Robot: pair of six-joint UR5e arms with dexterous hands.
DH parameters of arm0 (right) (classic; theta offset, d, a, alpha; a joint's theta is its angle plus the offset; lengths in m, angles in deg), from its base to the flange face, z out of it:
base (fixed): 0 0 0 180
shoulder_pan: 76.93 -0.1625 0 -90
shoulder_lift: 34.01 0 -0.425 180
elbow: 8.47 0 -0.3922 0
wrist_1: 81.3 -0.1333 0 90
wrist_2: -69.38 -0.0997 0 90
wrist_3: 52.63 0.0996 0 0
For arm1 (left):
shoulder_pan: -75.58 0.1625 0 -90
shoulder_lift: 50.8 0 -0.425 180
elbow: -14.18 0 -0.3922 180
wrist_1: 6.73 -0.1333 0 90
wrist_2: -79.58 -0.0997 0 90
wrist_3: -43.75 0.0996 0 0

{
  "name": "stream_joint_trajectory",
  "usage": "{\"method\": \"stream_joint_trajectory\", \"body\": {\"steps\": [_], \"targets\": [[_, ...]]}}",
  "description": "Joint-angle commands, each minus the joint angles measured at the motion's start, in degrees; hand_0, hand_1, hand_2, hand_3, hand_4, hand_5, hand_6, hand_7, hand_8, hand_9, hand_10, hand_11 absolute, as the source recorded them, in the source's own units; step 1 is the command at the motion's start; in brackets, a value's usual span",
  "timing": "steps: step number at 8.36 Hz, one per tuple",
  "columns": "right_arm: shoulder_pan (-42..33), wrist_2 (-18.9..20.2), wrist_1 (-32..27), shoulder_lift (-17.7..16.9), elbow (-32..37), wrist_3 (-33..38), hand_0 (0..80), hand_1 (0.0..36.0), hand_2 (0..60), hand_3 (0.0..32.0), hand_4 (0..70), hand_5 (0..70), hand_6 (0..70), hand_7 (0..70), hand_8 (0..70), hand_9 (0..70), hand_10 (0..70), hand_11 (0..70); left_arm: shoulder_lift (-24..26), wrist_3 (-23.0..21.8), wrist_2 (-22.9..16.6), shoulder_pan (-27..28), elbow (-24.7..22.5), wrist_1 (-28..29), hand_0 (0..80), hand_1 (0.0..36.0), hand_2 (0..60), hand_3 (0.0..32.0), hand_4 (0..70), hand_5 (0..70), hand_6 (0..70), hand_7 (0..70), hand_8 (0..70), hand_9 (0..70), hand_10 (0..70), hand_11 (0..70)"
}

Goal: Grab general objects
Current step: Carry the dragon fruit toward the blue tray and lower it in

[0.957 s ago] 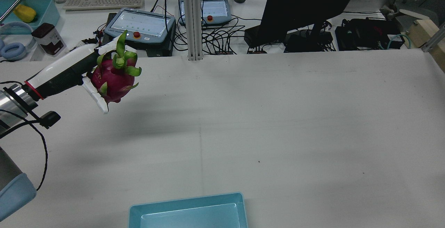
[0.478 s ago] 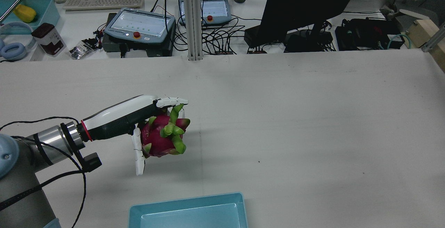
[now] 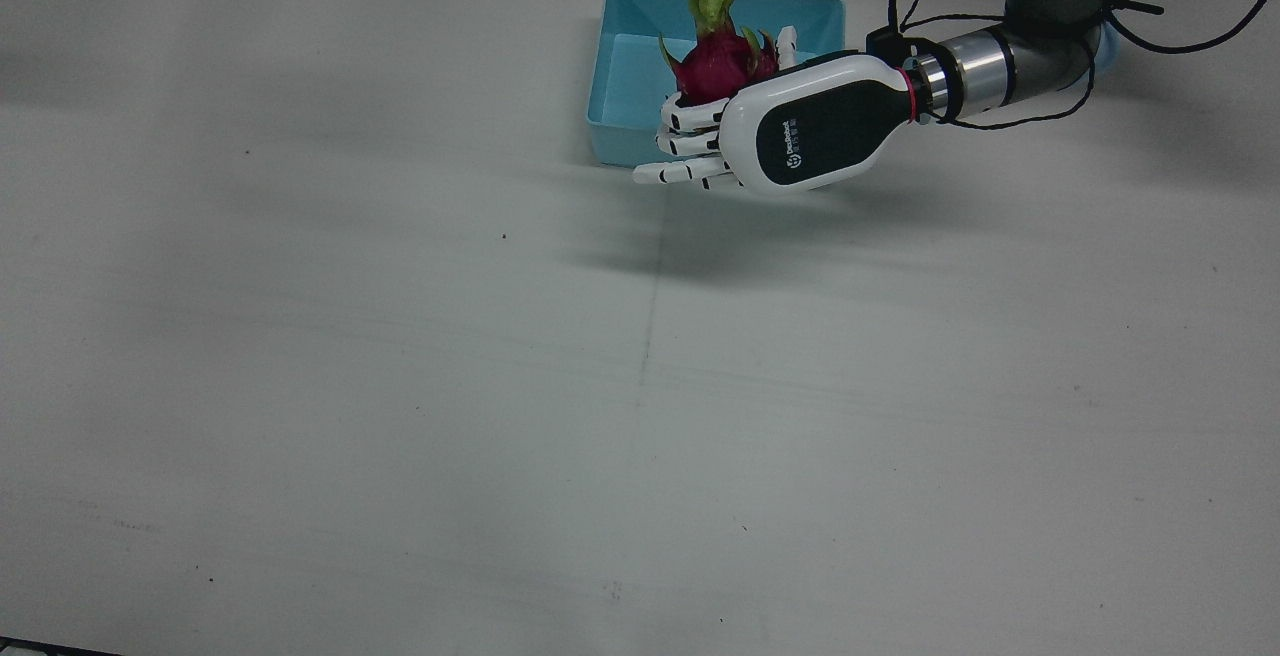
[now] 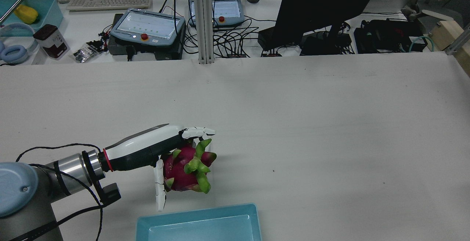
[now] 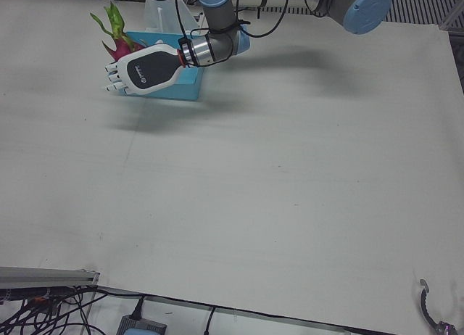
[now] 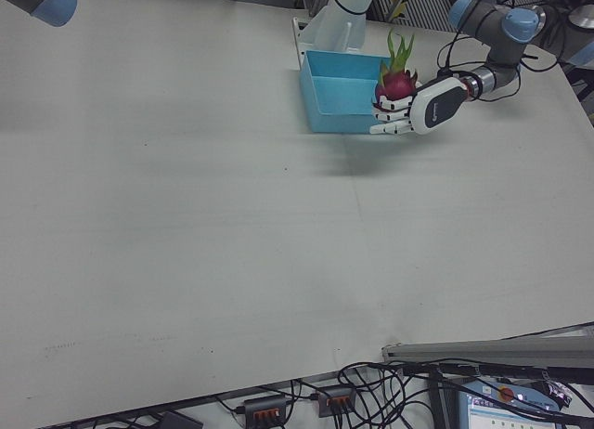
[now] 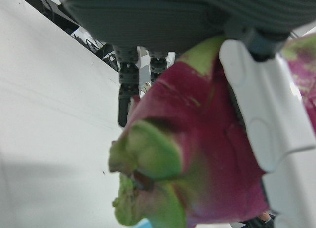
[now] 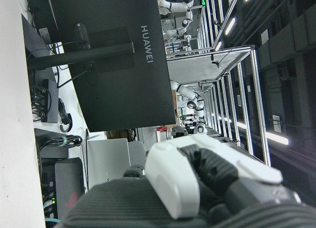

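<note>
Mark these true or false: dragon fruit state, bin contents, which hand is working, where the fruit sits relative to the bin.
1. The left hand holds the dragon fruit. True.
2. The dragon fruit rests on the table. False: it is held in the air, its shadow below on the table.
3. The blue bin already holds a fruit. False: what shows of its inside is bare.
4. The right hand carries the fruit. False: only its own camera shows it, and it holds no fruit.
5. The fruit is close to the bin's edge. True.
</note>
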Motion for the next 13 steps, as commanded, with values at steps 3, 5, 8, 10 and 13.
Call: {"method": "stream_joint_trajectory", "body": {"steps": [3, 5, 8, 10, 13], "targets": [[0.0, 0.0, 0.03, 0.0, 0.0, 0.0, 0.0, 0.0, 0.0, 0.0, 0.0, 0.0, 0.0, 0.0, 0.0, 0.0, 0.0, 0.0, -0.35, -0.03, -0.51, 6.04, -0.56, 2.27, 45.7, 36.0, 60.0, 0.0, 12.4, 70.0, 30.8, 41.7, 12.6, 15.5, 28.7, 43.6], [0.0, 0.0, -0.05, 0.0, 0.0, 0.0, 0.0, 0.0, 0.0, 0.0, 0.0, 0.0, 0.0, 0.0, 0.0, 0.0, 0.0, 0.0, -0.35, 0.06, -0.51, 8.59, -0.56, 2.8, 49.8, 27.5, 57.7, 0.0, 2.6, 70.0, 14.7, 25.3, 2.5, 3.9, 8.1, 14.1], [0.09, 0.0, 0.03, 0.0, 0.0, 0.0, 0.0, 0.0, 0.0, 0.0, 0.0, 0.0, 0.0, 0.0, 0.0, 0.0, 0.0, 0.0, -0.35, 0.06, -0.51, 8.51, -0.56, 2.81, 50.3, 11.3, 0.0, 0.0, 0.0, 70.0, 0.6, 8.6, 0.0, 0.3, 0.0, 0.0], [0.0, 0.0, -0.05, 0.0, 0.09, 0.0, 0.0, 0.0, 0.0, 0.0, 0.0, 0.0, 0.0, 0.0, 0.0, 0.0, 0.0, 0.0, -0.52, 0.06, -0.42, 8.42, -0.47, 2.81, 50.3, 10.9, 0.0, 7.4, 3.3, 13.9, 0.0, 8.3, 0.0, 0.2, 0.0, 0.0], [0.0, 0.0, -0.05, 0.0, 0.09, 0.0, 0.0, 0.0, 0.0, 0.0, 0.0, 0.0, 0.0, 0.0, 0.0, 0.0, 0.0, 0.0, -0.52, 0.06, -0.51, 8.42, -0.47, 2.98, 48.8, 8.3, 0.0, 17.0, 1.8, 0.0, 0.0, 6.0, 0.0, 0.0, 0.0, 0.0]]}}
